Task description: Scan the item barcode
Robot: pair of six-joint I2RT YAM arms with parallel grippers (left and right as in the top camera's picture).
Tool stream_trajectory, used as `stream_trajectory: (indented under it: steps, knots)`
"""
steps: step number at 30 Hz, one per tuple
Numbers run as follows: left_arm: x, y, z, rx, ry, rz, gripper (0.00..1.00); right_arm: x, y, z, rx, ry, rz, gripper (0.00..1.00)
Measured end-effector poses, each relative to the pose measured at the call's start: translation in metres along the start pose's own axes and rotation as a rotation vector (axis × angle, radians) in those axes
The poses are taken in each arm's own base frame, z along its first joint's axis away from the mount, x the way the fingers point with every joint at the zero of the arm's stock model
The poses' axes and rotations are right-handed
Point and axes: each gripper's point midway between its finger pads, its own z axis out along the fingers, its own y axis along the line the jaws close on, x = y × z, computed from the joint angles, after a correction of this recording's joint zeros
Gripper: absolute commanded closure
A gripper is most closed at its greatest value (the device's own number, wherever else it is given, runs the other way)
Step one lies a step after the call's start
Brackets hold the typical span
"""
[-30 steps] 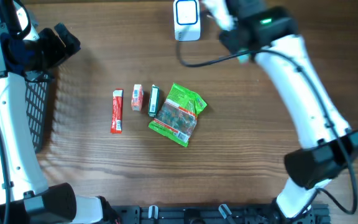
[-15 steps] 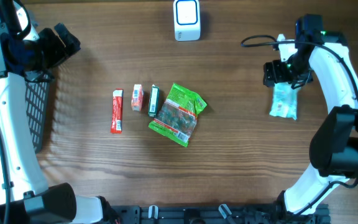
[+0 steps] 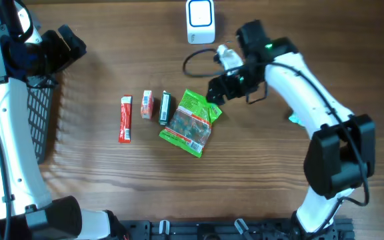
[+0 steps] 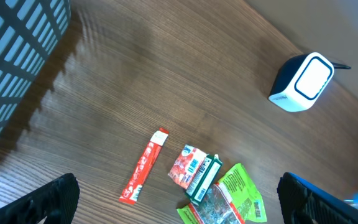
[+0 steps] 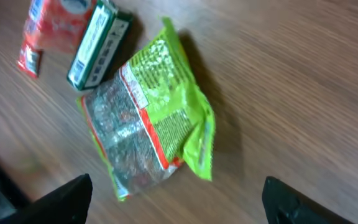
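R pincer (image 5: 176,190) is spread wide, nothing btwn the fingers. It hangs just above the green snack bag (image 5: 151,112), over the bag's upper-right corner in the overhead view. L pincer (image 4: 179,199) is also released and empty, up at upper left of the overhead frame, near the black mesh basket (image 3: 42,117). Scanner (image 3: 200,20) sits at top centre of the tabletop (image 3: 279,193), well apart from the items.

Row at centre-left, l to r: red stick pack (image 3: 125,119), small red/white pouch (image 3: 147,105), dark green box (image 3: 165,108), then the bag, which looks to be touching the box. All four lie flat on the wood, none lifted, none at the scanner.

Progress as I read it: for this bag the grasp is not yet made, so pick, carry to scanner and show the barcode are all left. Can't tell frm the frames whether the other three got scanned. Sth pale peeks out beside R arm at mid right, too small to ID.
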Motion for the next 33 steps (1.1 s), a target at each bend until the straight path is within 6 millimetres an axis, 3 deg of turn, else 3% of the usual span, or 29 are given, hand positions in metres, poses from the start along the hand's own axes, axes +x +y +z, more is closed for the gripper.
stream_trajectory:
  steps: [3, 7, 10, 12, 16, 18, 19, 20, 21, 24, 25, 26, 27, 28, 29, 33]
  knots:
    - [0.0, 0.0, 0.0, 0.0, 0.0, 0.0, 0.0, -0.001, 0.01, 0.017, 0.023, -0.013, -0.1, 0.12]
    - [0.0, 0.0, 0.0, 0.0, 0.0, 0.0, 0.0, 0.001, 0.015, 0.046, 0.035, -0.045, -0.207, 0.25]
    - [0.0, 0.0, 0.0, 0.0, 0.0, 0.0, 0.0, 0.01, 0.012, 0.061, 0.037, -0.047, -0.228, 0.42]
    - [0.0, 0.0, 0.0, 0.0, 0.0, 0.0, 0.0, 0.02, 0.006, 0.072, 0.04, -0.044, -0.232, 0.78]
    - [-0.001, -0.001, 0.0, 0.002, -0.005, 0.001, 0.0, 0.024, 0.004, 0.075, 0.04, -0.04, -0.214, 0.93]
    - [-0.019, -0.008, -0.001, 0.033, -0.078, 0.016, 0.0, 0.025, -0.001, 0.072, 0.043, -0.039, -0.185, 0.93]
    - [-0.031, -0.013, -0.002, 0.052, -0.125, 0.025, 0.0, 0.026, -0.007, 0.069, 0.046, -0.036, -0.162, 0.69]
    - [-0.034, -0.014, -0.003, 0.057, -0.137, 0.027, 0.0, 0.028, -0.015, 0.064, 0.051, -0.034, -0.13, 0.34]
    - [-0.033, -0.014, -0.002, 0.057, -0.136, 0.027, 0.0, 0.028, -0.024, 0.057, 0.057, -0.045, -0.096, 0.25]
    - [-0.017, -0.012, -0.001, 0.057, -0.066, 0.011, 0.03, 0.023, -0.047, 0.038, 0.045, -0.096, -0.021, 0.29]
    - [-0.014, -0.013, -0.001, 0.063, -0.054, 0.009, 0.12, 0.023, -0.049, 0.036, 0.037, -0.102, -0.01, 0.32]
    - [-0.005, -0.014, 0.0, 0.068, -0.015, 0.001, 0.28, 0.022, -0.05, 0.034, 0.024, -0.109, 0.0, 0.32]
    - [0.006, -0.016, 0.002, 0.067, 0.029, -0.002, 0.6, 0.022, -0.047, 0.034, 0.011, -0.111, 0.0, 0.32]
    - [0.02, -0.02, 0.005, 0.069, 0.085, -0.003, 0.82, 0.022, -0.044, 0.035, -0.001, -0.111, -0.004, 0.32]
    - [0.034, -0.026, 0.011, 0.067, 0.14, 0.011, 0.91, 0.022, -0.04, 0.036, -0.011, -0.109, -0.008, 0.32]
    - [0.101, -0.049, 0.052, 0.049, 0.334, 0.124, 0.96, 0.021, -0.031, 0.038, -0.033, -0.106, -0.022, 0.32]
